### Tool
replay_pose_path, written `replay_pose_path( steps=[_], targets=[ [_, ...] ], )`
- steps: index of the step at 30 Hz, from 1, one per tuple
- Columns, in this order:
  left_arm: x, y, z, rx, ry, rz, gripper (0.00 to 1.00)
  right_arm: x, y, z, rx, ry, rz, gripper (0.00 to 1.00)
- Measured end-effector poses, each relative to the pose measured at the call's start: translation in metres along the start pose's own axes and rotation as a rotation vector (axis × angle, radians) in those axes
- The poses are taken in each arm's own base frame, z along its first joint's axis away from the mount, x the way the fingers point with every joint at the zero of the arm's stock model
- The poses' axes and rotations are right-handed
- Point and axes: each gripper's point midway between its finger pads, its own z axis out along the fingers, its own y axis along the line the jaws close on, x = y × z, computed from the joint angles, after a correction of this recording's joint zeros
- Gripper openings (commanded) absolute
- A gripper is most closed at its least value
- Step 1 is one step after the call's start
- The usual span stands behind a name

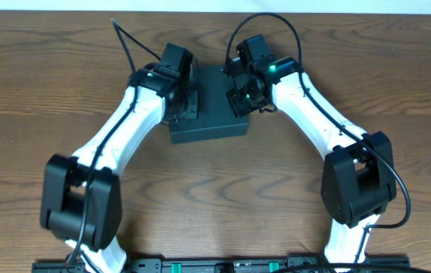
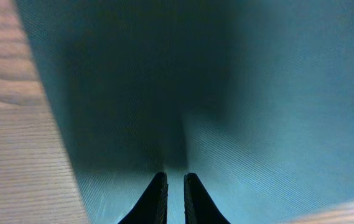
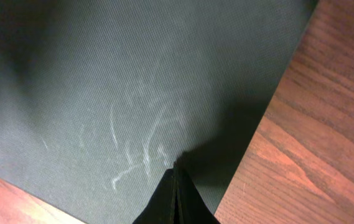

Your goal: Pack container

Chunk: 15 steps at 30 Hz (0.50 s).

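Observation:
The container (image 1: 212,125) is a dark teal-black square box, lid closed, at the table's far middle. My left gripper (image 1: 188,103) rests over its left part, my right gripper (image 1: 240,98) over its right part. In the left wrist view the fingers (image 2: 175,177) are nearly together with a thin empty gap, just above the lid (image 2: 257,93). In the right wrist view the fingers (image 3: 175,167) are pressed shut, tip on the scuffed lid (image 3: 102,81) near its right edge. Nothing is held.
The wooden table (image 1: 215,197) shows on all sides of the box. A black cable (image 1: 124,42) runs from the left arm toward the far left. The arm bases stand at the front edge.

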Motion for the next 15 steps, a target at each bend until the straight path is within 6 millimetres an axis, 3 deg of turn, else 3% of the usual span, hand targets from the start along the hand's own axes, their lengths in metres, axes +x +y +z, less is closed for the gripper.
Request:
replay_pose_path(
  steps=[7, 11, 15],
  targets=[
    [0.0, 0.001, 0.002, -0.005, 0.002, -0.001, 0.1, -0.009, 0.002, -0.014, 0.001, -0.049, -0.009, 0.01],
    [0.001, 0.002, 0.001, -0.012, 0.008, -0.005, 0.06, -0.03, 0.008, -0.048, 0.004, -0.164, -0.039, 0.01],
    [0.008, 0.004, -0.005, -0.021, 0.029, -0.007, 0.06, -0.05, 0.011, -0.098, 0.038, -0.312, -0.073, 0.01]
  ],
)
